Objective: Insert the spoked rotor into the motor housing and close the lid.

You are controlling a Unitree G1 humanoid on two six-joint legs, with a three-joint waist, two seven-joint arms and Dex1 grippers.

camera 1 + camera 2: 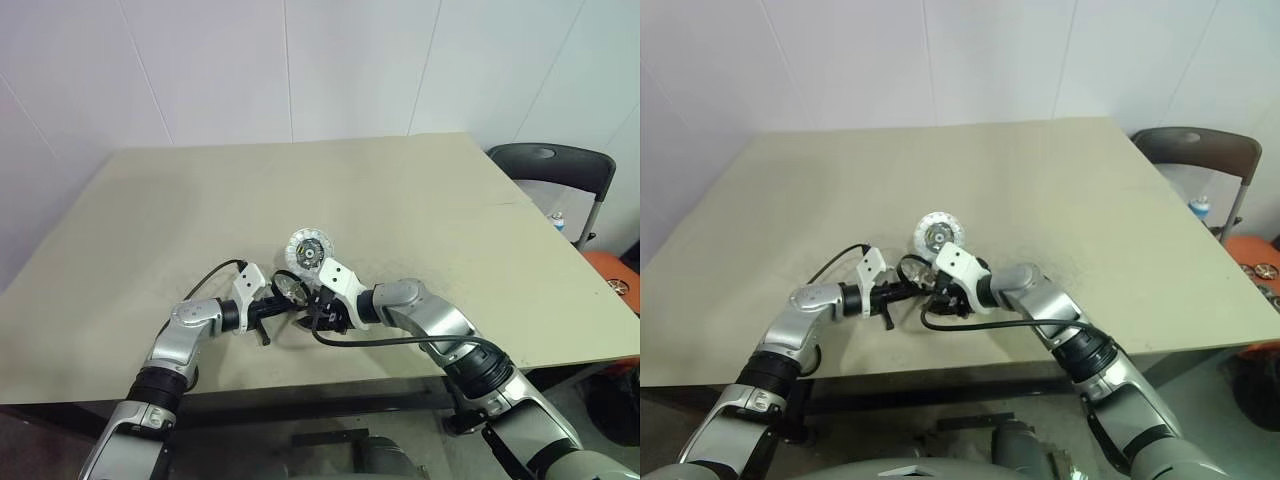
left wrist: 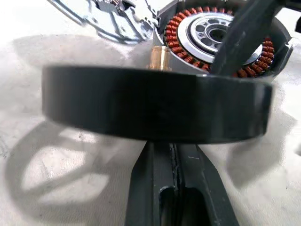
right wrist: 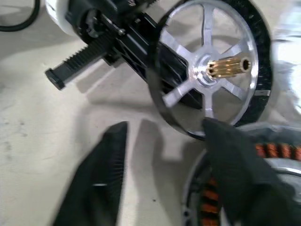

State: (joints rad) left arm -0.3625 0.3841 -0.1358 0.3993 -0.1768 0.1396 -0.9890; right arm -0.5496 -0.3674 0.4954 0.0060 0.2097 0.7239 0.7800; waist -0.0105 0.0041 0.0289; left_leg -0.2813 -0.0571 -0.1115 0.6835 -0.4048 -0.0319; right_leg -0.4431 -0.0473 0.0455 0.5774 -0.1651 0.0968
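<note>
Spoked rotor point(image 3: 209, 70) (brass shaft visible), pinched by left end effector point(image 2: 175, 155), motor housing point(image 2: 221, 37) behind

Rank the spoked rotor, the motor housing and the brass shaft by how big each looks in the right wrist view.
1. The spoked rotor looks largest.
2. The motor housing comes next, though it is cut off by the frame and a finger, so its rank is unsure.
3. The brass shaft is plainly smallest.

Even, bright overhead light falls on the matte beige table point(image 1: 400, 220), with soft shadows beneath both arms. The right wrist view's black ribbed fingers point(image 3: 99, 188) blur at the lower edge; glare whitens its upper right.
</note>
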